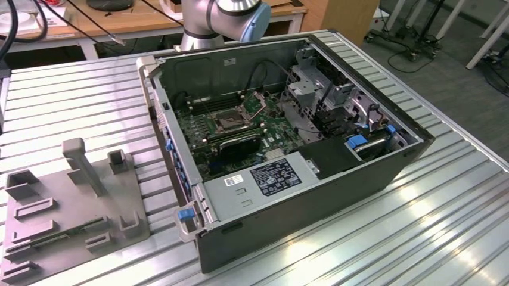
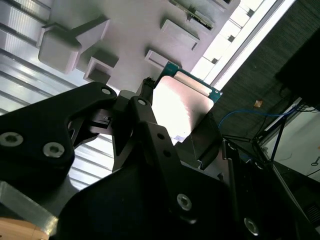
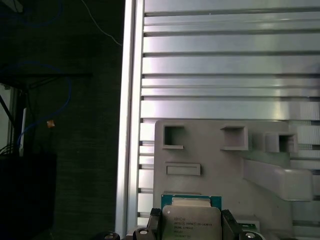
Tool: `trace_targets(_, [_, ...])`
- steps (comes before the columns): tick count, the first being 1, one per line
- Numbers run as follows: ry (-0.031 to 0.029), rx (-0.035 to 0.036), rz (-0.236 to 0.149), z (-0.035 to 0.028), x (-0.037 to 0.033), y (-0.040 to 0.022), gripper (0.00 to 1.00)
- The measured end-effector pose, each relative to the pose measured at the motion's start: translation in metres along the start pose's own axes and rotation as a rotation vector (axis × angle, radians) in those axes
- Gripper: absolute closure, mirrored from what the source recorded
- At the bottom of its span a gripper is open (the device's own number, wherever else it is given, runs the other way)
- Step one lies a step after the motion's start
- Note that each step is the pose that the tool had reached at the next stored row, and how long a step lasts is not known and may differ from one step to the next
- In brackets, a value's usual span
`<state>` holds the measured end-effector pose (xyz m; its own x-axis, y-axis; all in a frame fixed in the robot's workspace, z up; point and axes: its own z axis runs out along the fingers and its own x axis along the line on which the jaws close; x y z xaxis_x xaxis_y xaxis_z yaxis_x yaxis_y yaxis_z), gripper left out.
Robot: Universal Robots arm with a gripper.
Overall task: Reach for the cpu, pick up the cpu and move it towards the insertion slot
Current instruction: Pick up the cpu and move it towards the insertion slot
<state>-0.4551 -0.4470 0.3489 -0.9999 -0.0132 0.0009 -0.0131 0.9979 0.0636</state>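
Note:
The cpu (image 2: 182, 107) is a thin square chip with a pale metallic face and a green edge. It sits between the two black fingers (image 2: 145, 97) of my gripper (image 2: 182, 120), which is shut on its sides. In the first wrist view the cpu (image 3: 192, 217) and gripper (image 3: 192, 226) are over the grey plastic tray (image 3: 215, 165). The chip is not touching the tray. The insertion slot (image 1: 226, 122), a square socket with a metal frame and dark centre, lies on the green board inside the open computer case (image 1: 318, 196).
The grey tray (image 1: 80, 202) with raised blocks and recesses lies on the ribbed metal table (image 1: 413, 238), at the exterior view's left of the case. The table's edge (image 3: 131, 125) runs close beside the tray, with dark floor and cables beyond. The arm's base (image 1: 219, 18) stands behind the case.

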Motion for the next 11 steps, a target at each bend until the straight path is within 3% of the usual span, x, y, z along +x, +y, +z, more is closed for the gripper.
trace_targets(11, [-0.0001,-0.0001,0.000,-0.0066,0.0000,0.0004,0.45])
